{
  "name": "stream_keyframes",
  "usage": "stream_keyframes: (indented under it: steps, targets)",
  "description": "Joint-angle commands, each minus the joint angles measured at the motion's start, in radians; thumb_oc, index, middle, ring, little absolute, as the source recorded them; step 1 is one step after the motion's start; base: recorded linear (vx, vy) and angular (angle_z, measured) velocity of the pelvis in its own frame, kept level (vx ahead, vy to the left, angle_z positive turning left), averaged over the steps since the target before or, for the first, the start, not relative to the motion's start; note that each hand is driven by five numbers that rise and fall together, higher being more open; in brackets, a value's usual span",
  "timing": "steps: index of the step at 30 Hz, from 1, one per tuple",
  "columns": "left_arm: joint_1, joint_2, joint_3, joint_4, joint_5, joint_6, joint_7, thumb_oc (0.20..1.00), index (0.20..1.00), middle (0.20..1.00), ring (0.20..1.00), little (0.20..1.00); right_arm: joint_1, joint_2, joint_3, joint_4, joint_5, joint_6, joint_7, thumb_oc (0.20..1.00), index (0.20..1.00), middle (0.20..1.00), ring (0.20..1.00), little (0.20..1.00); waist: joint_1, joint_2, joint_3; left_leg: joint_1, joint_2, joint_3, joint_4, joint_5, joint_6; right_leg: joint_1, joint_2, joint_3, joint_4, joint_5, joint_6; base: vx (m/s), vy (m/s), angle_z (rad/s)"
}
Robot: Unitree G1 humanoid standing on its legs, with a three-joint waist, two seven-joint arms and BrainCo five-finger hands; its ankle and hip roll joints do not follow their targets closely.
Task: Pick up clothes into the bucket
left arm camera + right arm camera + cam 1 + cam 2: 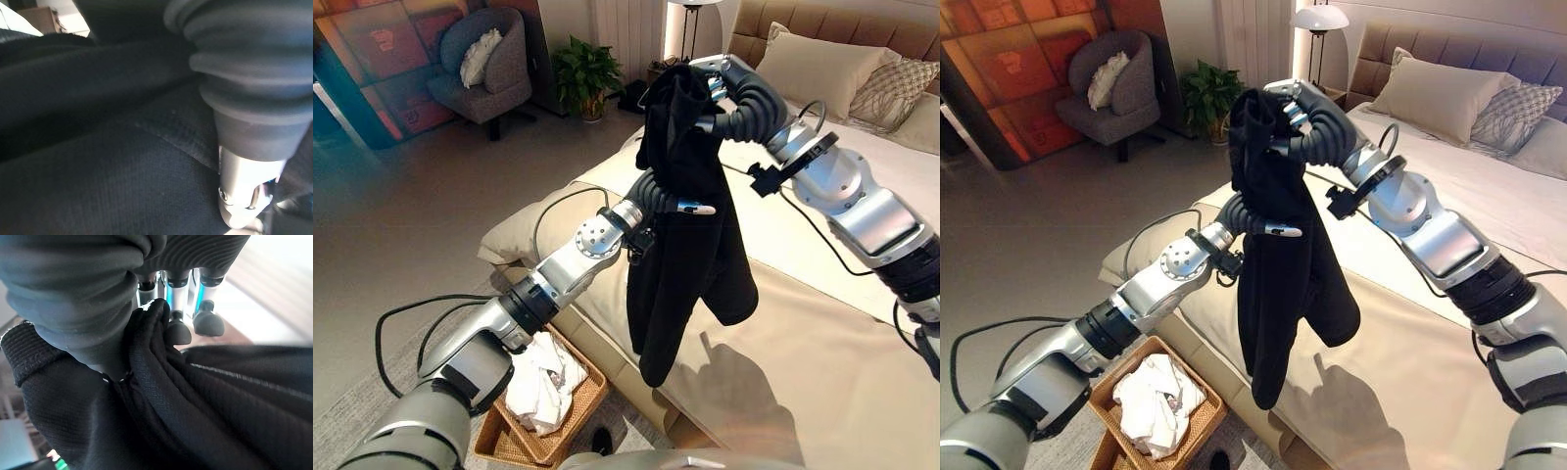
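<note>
One black garment (680, 245), lifted over the bed (822, 333).
Right robot hand (1298, 108) pinches its top; left robot hand (690, 207) buried, grip unclear. Next, likely: carry to basket (573, 431).

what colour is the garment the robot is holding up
Black, plain; the garment shows best in the right eye view.

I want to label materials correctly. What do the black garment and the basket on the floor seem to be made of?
Black garment: soft matte knit, probably fleece or jersey; fine ribbed weave and a ribbed cuff show close up.
Basket: woven wicker or rattan, judging by its brown plaited rim.
</note>
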Motion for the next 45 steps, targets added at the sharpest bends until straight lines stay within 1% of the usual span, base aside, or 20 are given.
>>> stream_keyframes:
  steps: [1,10,11,12,14,15,16,20,22,23,29,33,34,36,37,38,39,41,43,45]
  targets:
    - [-0.094,-0.063,0.003,0.144,0.071,0.004,0.002,1.000,1.000,1.000,1.000,1.000,-0.048,0.081,-0.112,-0.135,0.072,-0.089,-0.037,0.200,0.200,0.200,0.200,0.200,0.024,-0.043,-0.039,0.043,0.025,0.008,0.051,-0.113,-0.032,-0.037,-0.053,-0.019,0.046,-0.004,0.069,0.00,0.000,0.00]
    - [-0.055,-0.120,0.042,0.230,0.211,0.026,0.014,1.000,1.000,1.000,1.000,1.000,0.001,0.178,-0.188,-0.193,0.090,-0.102,-0.049,0.200,0.200,0.200,0.200,0.200,0.023,-0.046,-0.040,0.040,0.017,0.006,0.057,-0.114,-0.024,-0.044,-0.060,-0.014,0.057,-0.001,0.069,0.00,0.000,0.00]
    - [-0.051,-0.121,0.051,0.235,0.223,0.026,0.019,0.523,0.523,0.523,0.523,0.523,0.013,0.187,-0.195,-0.199,0.107,-0.103,-0.043,0.200,0.200,0.200,0.200,0.200,0.023,-0.047,-0.039,0.039,0.017,0.006,0.058,-0.114,-0.023,-0.044,-0.060,-0.014,0.058,-0.001,0.069,0.00,0.000,0.00]
    - [-0.033,-0.130,0.069,0.240,0.210,0.023,0.023,0.200,0.200,0.200,0.200,0.200,0.032,0.196,-0.215,-0.212,0.133,-0.105,-0.037,0.200,0.200,0.200,0.200,0.200,0.023,-0.049,-0.039,0.040,0.016,0.006,0.059,-0.116,-0.021,-0.045,-0.061,-0.014,0.060,-0.002,0.069,0.00,0.000,0.00]
    - [-0.015,-0.125,0.090,0.230,0.200,0.017,0.031,0.200,0.200,0.200,0.200,0.200,0.045,0.193,-0.236,-0.220,0.134,-0.108,-0.041,0.200,0.200,0.200,0.200,0.200,0.024,-0.051,-0.040,0.040,0.014,0.006,0.059,-0.118,-0.020,-0.045,-0.062,-0.013,0.061,-0.003,0.069,0.00,0.000,0.00]
    - [-0.015,-0.125,0.090,0.229,0.200,0.017,0.031,0.200,0.200,0.200,0.200,0.200,0.045,0.193,-0.236,-0.220,0.134,-0.108,-0.041,0.485,0.485,0.485,0.485,0.485,0.024,-0.051,-0.040,0.040,0.014,0.006,0.059,-0.118,-0.020,-0.045,-0.062,-0.013,0.061,-0.003,0.069,0.00,0.000,0.00]
    - [-0.003,-0.118,0.102,0.219,0.188,0.015,0.033,0.200,0.200,0.200,0.200,0.200,0.055,0.190,-0.247,-0.222,0.133,-0.109,-0.045,1.000,1.000,1.000,1.000,1.000,0.024,-0.052,-0.041,0.040,0.013,0.006,0.060,-0.119,-0.019,-0.044,-0.063,-0.012,0.061,-0.003,0.069,0.00,0.000,0.00]
    - [0.053,-0.050,0.168,0.123,0.110,0.000,0.043,0.200,0.200,0.200,0.200,0.200,0.109,0.166,-0.313,-0.212,0.138,-0.112,-0.065,1.000,1.000,1.000,1.000,1.000,0.028,-0.055,-0.043,0.042,0.012,0.006,0.060,-0.122,-0.017,-0.044,-0.065,-0.013,0.060,-0.001,0.071,0.00,0.000,0.00]
    - [0.103,0.025,0.234,0.025,0.066,-0.014,0.052,0.200,0.200,0.200,0.200,0.200,0.172,0.138,-0.370,-0.199,0.136,-0.111,-0.083,1.000,1.000,1.000,1.000,1.000,0.034,-0.057,-0.045,0.043,0.013,0.003,0.060,-0.123,-0.015,-0.042,-0.065,-0.012,0.059,-0.002,0.071,0.00,0.000,0.00]
    - [0.103,0.025,0.234,0.025,0.066,-0.014,0.052,0.200,0.200,0.200,0.200,0.200,0.173,0.138,-0.370,-0.199,0.136,-0.111,-0.083,1.000,1.000,1.000,1.000,1.000,0.034,-0.057,-0.045,0.043,0.013,0.003,0.060,-0.123,-0.015,-0.042,-0.065,-0.012,0.059,-0.002,0.071,0.00,0.000,0.00]
    - [0.228,0.192,0.430,-0.184,0.002,-0.055,0.085,0.200,0.200,0.200,0.200,0.200,0.358,0.125,-0.510,-0.159,0.146,-0.093,-0.094,1.000,1.000,1.000,1.000,1.000,0.050,-0.055,-0.047,0.053,0.015,-0.001,0.054,-0.134,-0.018,-0.032,-0.064,-0.016,0.052,-0.008,0.072,0.01,-0.004,0.00]
    - [0.296,0.310,0.570,-0.234,-0.002,-0.080,0.102,0.200,0.200,0.200,0.200,0.200,0.452,0.131,-0.559,-0.114,0.156,-0.070,-0.078,1.000,1.000,1.000,1.000,1.000,0.059,-0.052,-0.045,0.054,0.014,-0.002,0.055,-0.135,-0.020,-0.029,-0.063,-0.018,0.050,-0.010,0.070,0.01,-0.001,0.00]
    - [0.332,0.356,0.642,-0.242,0.000,-0.091,0.116,0.200,0.200,0.200,0.200,0.200,0.501,0.149,-0.578,-0.077,0.166,-0.064,-0.076,1.000,1.000,1.000,1.000,1.000,0.064,-0.050,-0.041,0.052,0.014,-0.003,0.058,-0.136,-0.020,-0.030,-0.063,-0.018,0.050,-0.010,0.070,0.04,-0.004,0.01]
    - [0.360,0.381,0.686,-0.250,-0.003,-0.097,0.118,0.200,0.200,0.200,0.200,0.200,0.537,0.167,-0.590,-0.066,0.170,-0.058,-0.070,1.000,1.000,1.000,1.000,1.000,0.065,-0.047,-0.037,0.051,0.013,-0.004,0.060,-0.138,-0.020,-0.032,-0.064,-0.018,0.052,-0.012,0.070,0.00,0.000,0.00]
    - [0.400,0.411,0.761,-0.265,0.000,-0.108,0.135,0.200,0.200,0.200,0.200,0.200,0.609,0.220,-0.612,-0.044,0.156,-0.051,-0.067,1.000,1.000,1.000,1.000,1.000,0.070,-0.040,-0.024,0.046,0.010,-0.007,0.066,-0.139,-0.019,-0.035,-0.065,-0.016,0.056,-0.014,0.068,0.00,0.000,0.00]
    - [0.405,0.412,0.763,-0.268,0.000,-0.108,0.135,0.200,0.200,0.200,0.200,0.200,0.612,0.222,-0.611,-0.046,0.154,-0.050,-0.067,1.000,1.000,1.000,1.000,1.000,0.068,-0.041,-0.025,0.045,0.010,-0.007,0.067,-0.140,-0.019,-0.035,-0.065,-0.016,0.056,-0.015,0.068,-0.01,0.031,0.01]
    - [0.436,0.439,0.827,-0.279,0.001,-0.120,0.150,0.200,0.200,0.200,0.200,0.200,0.686,0.275,-0.638,-0.019,0.095,-0.042,-0.068,1.000,1.000,1.000,1.000,1.000,0.071,-0.034,-0.010,0.035,0.004,-0.013,0.077,-0.141,-0.016,-0.043,-0.068,-0.016,0.068,-0.018,0.067,0.00,0.000,0.00]
    - [0.450,0.460,0.857,-0.286,0.005,-0.128,0.157,0.200,0.200,0.200,0.200,0.200,0.730,0.298,-0.652,-0.003,0.064,-0.041,-0.070,1.000,1.000,1.000,1.000,1.000,0.069,-0.032,-0.004,0.024,0.001,-0.017,0.087,-0.144,-0.015,-0.051,-0.071,-0.020,0.080,-0.022,0.065,-0.02,0.008,0.03]
    - [0.472,0.506,0.920,-0.278,0.022,-0.149,0.180,0.200,0.200,0.200,0.200,0.200,0.832,0.368,-0.685,0.079,-0.025,-0.041,-0.084,1.000,1.000,1.000,1.000,1.000,0.072,-0.021,0.038,-0.019,-0.012,-0.034,0.125,-0.149,-0.008,-0.088,-0.080,-0.027,0.128,-0.035,0.060,-0.10,0.021,0.20]
    - [0.472,0.527,0.941,-0.277,0.029,-0.163,0.194,0.200,0.200,0.200,0.200,0.200,0.851,0.389,-0.686,0.131,-0.045,-0.044,-0.094,1.000,1.000,1.000,1.000,1.000,0.072,-0.020,0.055,-0.053,-0.021,-0.045,0.158,-0.156,-0.004,-0.117,-0.089,-0.031,0.159,-0.045,0.058,-0.12,0.027,0.16]
